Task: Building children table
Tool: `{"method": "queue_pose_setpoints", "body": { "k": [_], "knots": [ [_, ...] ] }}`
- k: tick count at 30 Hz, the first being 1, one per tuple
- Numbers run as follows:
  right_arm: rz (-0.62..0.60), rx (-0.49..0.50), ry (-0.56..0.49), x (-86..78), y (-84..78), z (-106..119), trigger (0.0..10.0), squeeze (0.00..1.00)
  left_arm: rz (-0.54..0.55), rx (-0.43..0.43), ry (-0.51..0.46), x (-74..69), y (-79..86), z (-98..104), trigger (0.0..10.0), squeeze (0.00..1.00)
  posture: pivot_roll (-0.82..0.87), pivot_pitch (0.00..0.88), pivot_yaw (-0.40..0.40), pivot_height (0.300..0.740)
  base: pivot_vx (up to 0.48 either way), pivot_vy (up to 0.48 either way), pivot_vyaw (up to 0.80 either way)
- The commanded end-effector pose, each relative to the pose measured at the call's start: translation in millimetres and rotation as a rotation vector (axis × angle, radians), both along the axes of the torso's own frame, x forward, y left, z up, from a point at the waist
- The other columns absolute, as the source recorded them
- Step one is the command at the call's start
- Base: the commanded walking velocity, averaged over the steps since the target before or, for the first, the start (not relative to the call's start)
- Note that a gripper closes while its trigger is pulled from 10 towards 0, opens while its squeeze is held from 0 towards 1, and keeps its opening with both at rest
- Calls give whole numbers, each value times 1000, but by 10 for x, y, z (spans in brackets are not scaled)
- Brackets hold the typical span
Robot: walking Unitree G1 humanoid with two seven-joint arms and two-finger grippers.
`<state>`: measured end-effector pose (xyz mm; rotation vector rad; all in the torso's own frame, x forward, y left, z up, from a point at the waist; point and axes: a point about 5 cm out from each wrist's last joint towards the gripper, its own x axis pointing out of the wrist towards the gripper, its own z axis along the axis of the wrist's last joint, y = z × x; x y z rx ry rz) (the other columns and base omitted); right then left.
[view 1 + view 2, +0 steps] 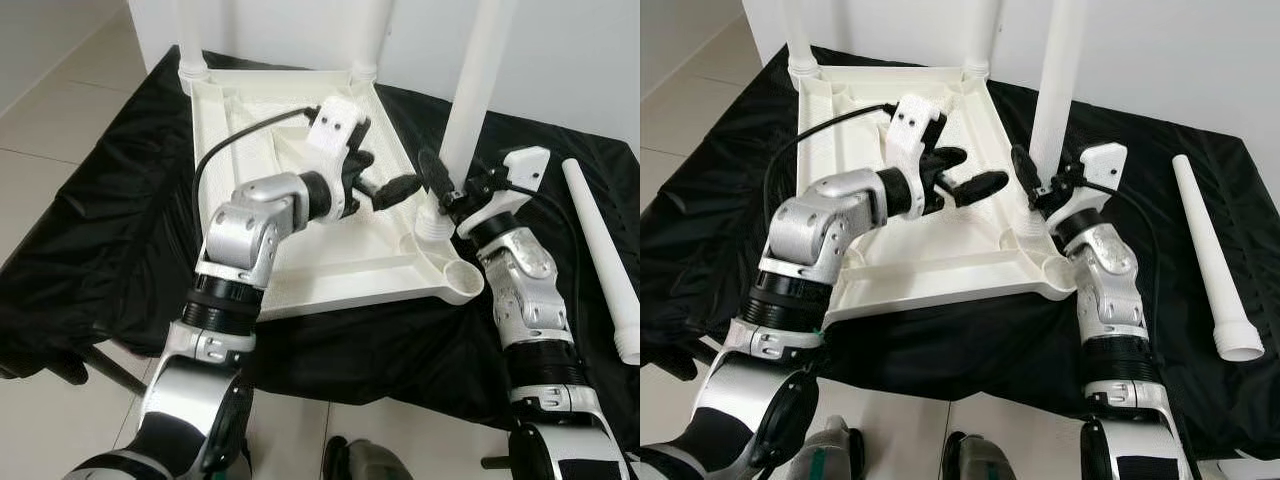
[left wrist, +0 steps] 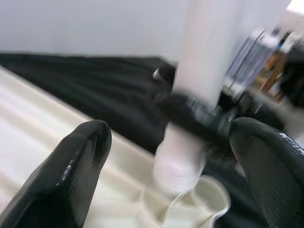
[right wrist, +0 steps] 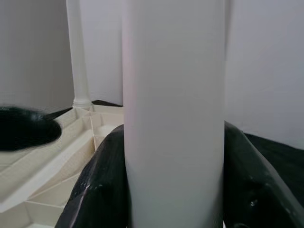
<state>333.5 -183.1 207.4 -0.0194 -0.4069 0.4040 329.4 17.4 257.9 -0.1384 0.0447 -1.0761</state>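
Note:
A white plastic tabletop (image 1: 330,265) lies upside down on a black cloth. White legs stand upright in its two far corners (image 1: 190,35) (image 1: 368,35). My right gripper (image 1: 440,188) is shut on a third white leg (image 1: 470,90), which it holds upright near its threaded lower end (image 1: 432,222). That end is just behind the empty near-right corner socket (image 1: 462,275); I cannot tell if it touches the tabletop. In the right wrist view the leg (image 3: 173,114) sits between both black fingers (image 3: 102,183). My left gripper (image 1: 382,178) is open above the tabletop, pointing at the leg's base (image 2: 183,161).
A fourth white leg (image 1: 602,250) lies loose on the black cloth (image 1: 100,200) to the right of my right arm. The cloth covers a low surface with pale tiled floor (image 1: 60,110) to the left. A white wall rises behind.

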Motion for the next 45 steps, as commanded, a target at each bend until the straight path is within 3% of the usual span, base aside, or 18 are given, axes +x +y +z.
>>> {"method": "queue_pose_setpoints", "body": {
  "k": [1, 9, 10, 11, 12, 28, 39, 40, 41, 45],
  "knots": [
    [0, 11, -5, -7, -29, -16, 10000, 0, -39, -32, -2, -35, -44, 81, 10000, 1000, 41, 7, -83, 740, 0, 0, 0],
    [56, -33, 4, -16, 19, -63, 10000, 0, -54, -142, 27, 7, -52, 296, 10000, 961, 32, 10, -85, 740, 0, 0, 0],
    [70, -42, 9, -23, 34, -73, 10000, 0, -58, -158, 26, 14, -60, 335, 10000, 125, 30, 10, -84, 740, 0, 0, 0],
    [70, -42, 9, -23, 34, -73, 10000, 0, -58, -158, 26, 14, -60, 335, 10000, 125, 30, 10, -84, 740, 0, 0, 0],
    [86, -53, 9, -29, 51, -82, 10000, 0, -60, -168, 28, 22, -69, 366, 10000, 0, 28, 11, -83, 740, 0, 0, 0],
    [219, -133, 34, -106, 256, -178, 10000, 0, -37, -189, 30, 72, -164, 489, 10000, 0, 22, 13, -76, 740, 0, 0, 0],
    [206, -161, 31, -106, 263, -204, 10000, 0, 17, -267, 35, 129, -104, 658, 10000, 0, 20, 4, -70, 740, 0, 0, 0],
    [206, -161, 31, -107, 265, -206, 10000, 0, 22, -279, 37, 133, -98, 671, 8627, 0, 21, 1, -72, 740, 0, 0, 0],
    [206, -162, 31, -106, 267, -209, 10000, 0, 30, -295, 42, 138, -89, 685, 0, 0, 21, 0, -72, 740, 0, 0, 0],
    [210, -166, 35, -107, 275, -213, 10000, 0, 34, -306, 38, 131, -91, 701, 0, 0, 22, 0, -73, 740, 0, 0, 0]
  ]
}}
